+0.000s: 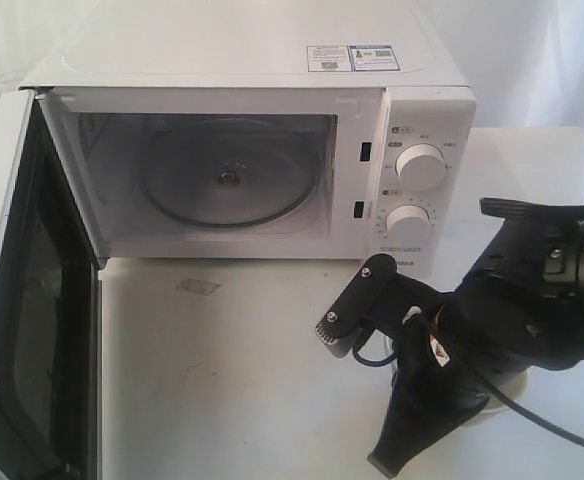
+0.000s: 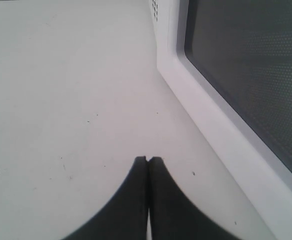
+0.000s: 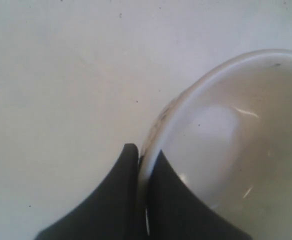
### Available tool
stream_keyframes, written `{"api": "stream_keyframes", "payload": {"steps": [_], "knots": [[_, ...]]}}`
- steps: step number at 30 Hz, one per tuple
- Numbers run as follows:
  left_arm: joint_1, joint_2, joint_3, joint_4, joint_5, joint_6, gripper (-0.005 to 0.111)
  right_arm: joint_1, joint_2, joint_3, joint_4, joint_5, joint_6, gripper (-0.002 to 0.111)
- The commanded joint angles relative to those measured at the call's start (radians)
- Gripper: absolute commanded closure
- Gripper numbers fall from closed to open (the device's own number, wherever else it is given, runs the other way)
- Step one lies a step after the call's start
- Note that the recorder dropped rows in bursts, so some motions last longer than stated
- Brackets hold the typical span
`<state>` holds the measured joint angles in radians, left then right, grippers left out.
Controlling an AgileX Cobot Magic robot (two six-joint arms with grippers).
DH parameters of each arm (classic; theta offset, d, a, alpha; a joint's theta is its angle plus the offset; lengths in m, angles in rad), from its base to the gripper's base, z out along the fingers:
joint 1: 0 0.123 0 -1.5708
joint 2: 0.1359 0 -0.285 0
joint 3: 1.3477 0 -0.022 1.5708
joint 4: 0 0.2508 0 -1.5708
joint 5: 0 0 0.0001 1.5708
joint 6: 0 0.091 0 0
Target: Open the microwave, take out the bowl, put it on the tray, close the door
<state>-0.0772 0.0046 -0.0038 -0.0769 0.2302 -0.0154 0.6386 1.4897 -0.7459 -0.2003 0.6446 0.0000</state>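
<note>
Bowl (image 3: 236, 150), just one, is rim-pinched by right tool (image 3: 143, 152); left tool (image 2: 148, 159) closed, empty; one microwave (image 1: 252, 60), door (image 1: 2, 250) open.

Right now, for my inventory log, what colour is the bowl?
Glossy cream-white, plain; the bowl shows best in the right wrist view.

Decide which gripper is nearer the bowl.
Right. The right gripper pinches the rim of the bowl; the left gripper is shut beside the open door, no bowl in view.
</note>
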Motion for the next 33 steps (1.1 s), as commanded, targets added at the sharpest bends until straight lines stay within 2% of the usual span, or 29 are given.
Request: {"api": "stream_keyframes", "payload": {"steps": [1, 9, 12, 16, 18, 24, 33], "knots": [[-0.001, -0.005, 0.004, -0.005, 0.002, -0.006, 0.107, -0.011, 0.004, 0.022, 0.010, -0.041, 0.006, 0.108], [-0.001, -0.005, 0.004, -0.005, 0.002, -0.006, 0.107, -0.011, 0.004, 0.027, 0.063, -0.013, 0.000, 0.107], [-0.001, -0.005, 0.004, -0.005, 0.002, -0.006, 0.107, -0.011, 0.004, 0.027, 0.070, -0.016, 0.000, 0.096], [-0.001, -0.005, 0.004, -0.005, 0.002, -0.006, 0.107, -0.011, 0.004, 0.027, 0.070, -0.018, 0.000, 0.076], [-0.001, -0.005, 0.004, -0.005, 0.002, -0.006, 0.107, -0.011, 0.004, 0.027, 0.070, -0.018, 0.000, 0.071], [-0.001, -0.005, 0.004, -0.005, 0.002, -0.006, 0.107, -0.011, 0.004, 0.027, 0.070, -0.027, 0.000, 0.070], [-0.001, -0.005, 0.004, -0.005, 0.002, -0.006, 0.107, -0.011, -0.077, -0.061, 0.068, 0.073, 0.000, 0.070]]}}
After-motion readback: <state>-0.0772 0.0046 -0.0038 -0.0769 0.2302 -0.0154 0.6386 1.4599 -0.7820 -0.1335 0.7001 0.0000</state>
